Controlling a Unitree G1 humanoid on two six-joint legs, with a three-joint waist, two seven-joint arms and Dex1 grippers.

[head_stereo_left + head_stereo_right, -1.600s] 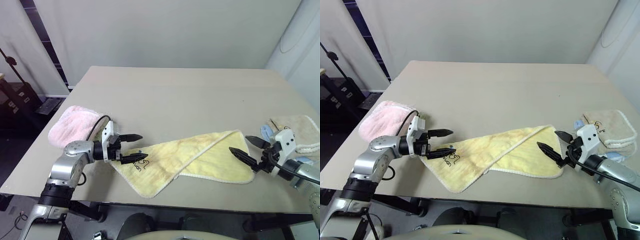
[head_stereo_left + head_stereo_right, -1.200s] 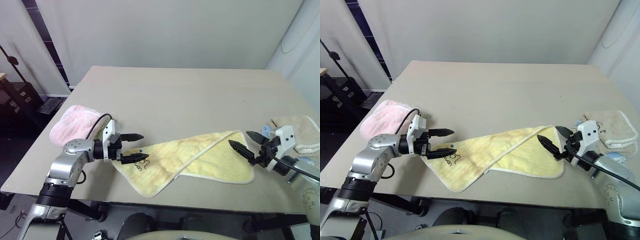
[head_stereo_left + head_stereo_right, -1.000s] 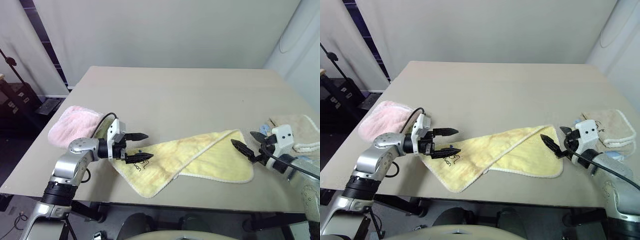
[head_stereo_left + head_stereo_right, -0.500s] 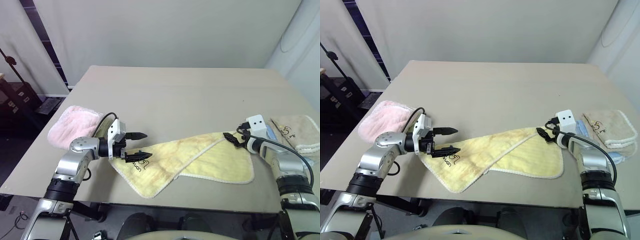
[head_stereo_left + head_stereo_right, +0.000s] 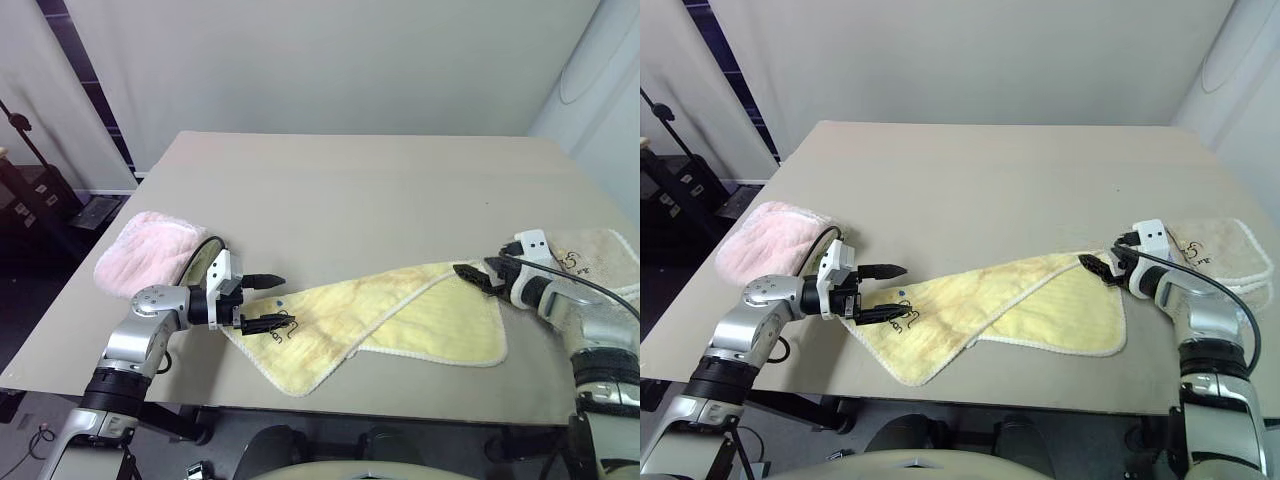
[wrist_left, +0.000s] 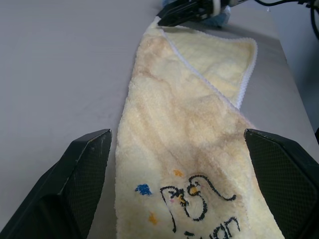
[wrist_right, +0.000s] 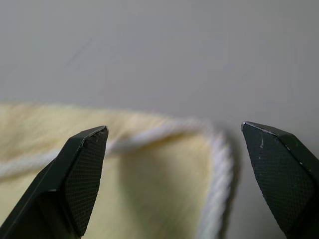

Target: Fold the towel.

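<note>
Now that our right gripper (image 5: 1098, 268) has swung in to the far corner of the long pale yellow terry-cloth towel (image 5: 385, 318) lying on the beige counter (image 5: 350, 190), while our left gripper (image 5: 268, 302) straddles the logo end, both jaws spread, we judge both corners ready to pinch.
</note>
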